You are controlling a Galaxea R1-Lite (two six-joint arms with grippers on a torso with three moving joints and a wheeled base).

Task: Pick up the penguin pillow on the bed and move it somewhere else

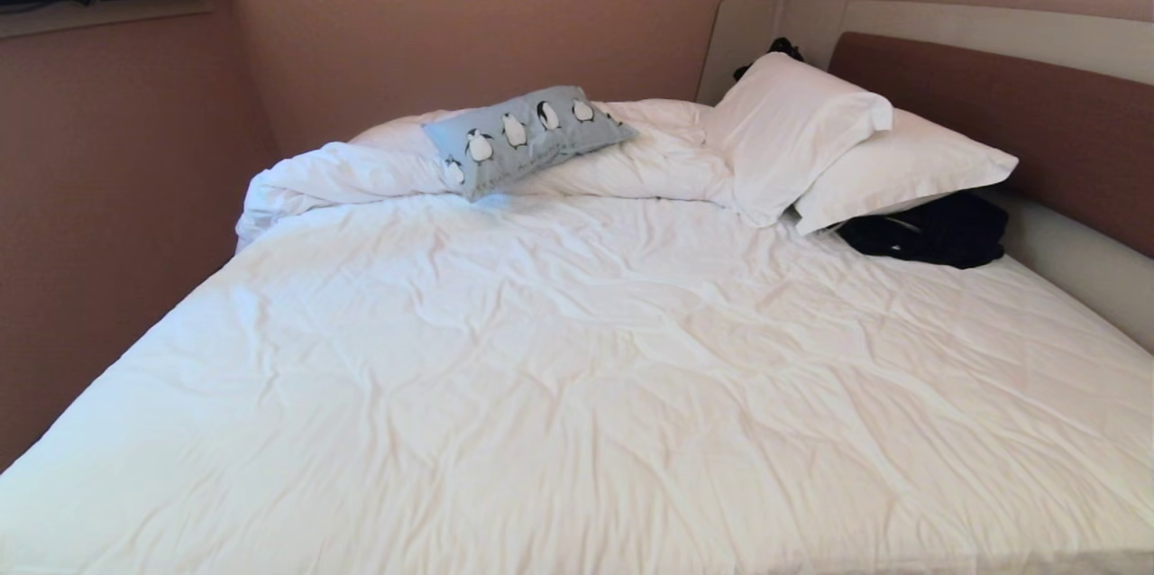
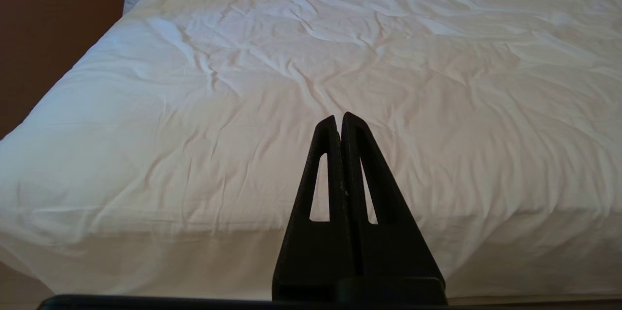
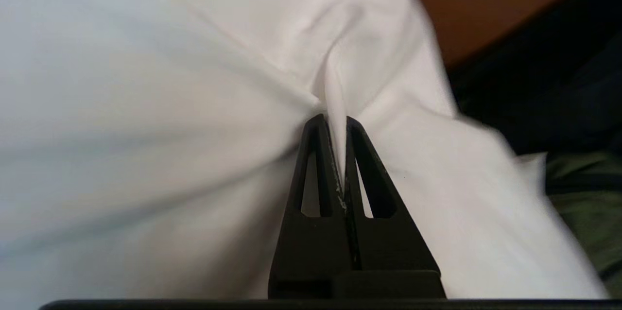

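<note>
While the right gripper (image 3: 340,120) is closed on a fold of white fabric (image 3: 335,86), it holds no part of the penguin pillow (image 1: 527,135); the fabric may be a white pillow or the bedding. The left gripper (image 2: 339,118) hangs closed and empty before the near edge of the bed (image 2: 243,106). Far ahead of it, the pillow lies on the bunched duvet (image 1: 343,171), long axis across and rising rightward. Neither arm shows in the head view, so I cannot tell which arm is nearer.
</note>
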